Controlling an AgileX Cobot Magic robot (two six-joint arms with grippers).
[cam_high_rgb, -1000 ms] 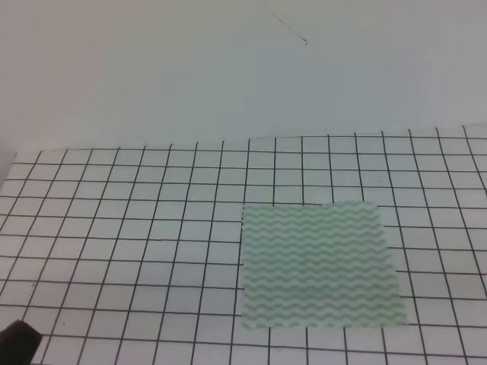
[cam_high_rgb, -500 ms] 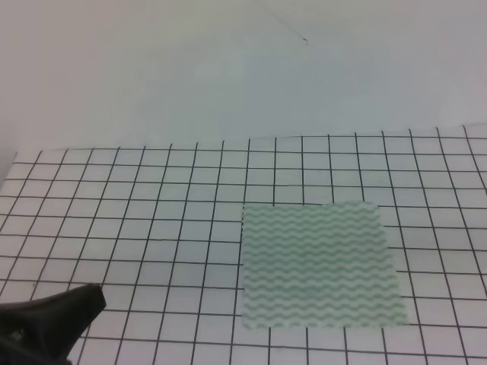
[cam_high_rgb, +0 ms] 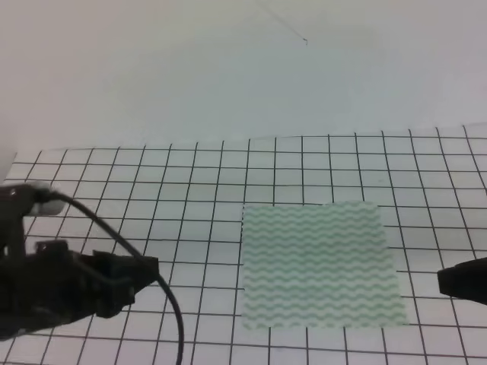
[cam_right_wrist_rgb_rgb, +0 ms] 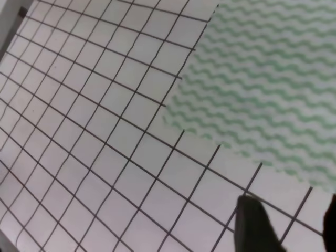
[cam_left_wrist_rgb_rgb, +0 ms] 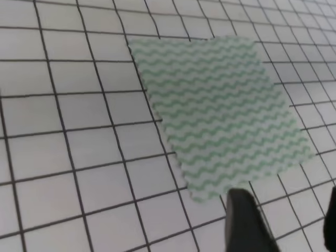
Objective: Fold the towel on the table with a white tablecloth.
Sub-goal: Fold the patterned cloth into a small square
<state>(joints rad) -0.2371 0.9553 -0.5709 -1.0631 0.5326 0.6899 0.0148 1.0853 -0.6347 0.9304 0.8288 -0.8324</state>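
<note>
The towel [cam_high_rgb: 319, 262], pale with wavy mint-green and white stripes, lies flat and unfolded on the white tablecloth with black grid lines [cam_high_rgb: 152, 182] that covers the table. My left gripper [cam_high_rgb: 148, 268] hovers left of the towel, a few squares from its left edge. In the left wrist view the towel [cam_left_wrist_rgb_rgb: 220, 105] fills the upper right, and the gripper [cam_left_wrist_rgb_rgb: 286, 226] is open and empty near the towel's near corner. My right gripper [cam_high_rgb: 458, 280] enters at the right edge, just beyond the towel's right side. In the right wrist view it [cam_right_wrist_rgb_rgb: 294, 226] is open and empty below the towel [cam_right_wrist_rgb_rgb: 268, 79].
A plain white wall [cam_high_rgb: 228, 68] rises behind the table's far edge. A black cable [cam_high_rgb: 171, 304] hangs from the left arm over the cloth. Only gridded cloth surrounds the towel.
The left arm has risen from the bottom left corner and reached right toward the towel. The right gripper has come into view at the right edge. The towel has not moved.
</note>
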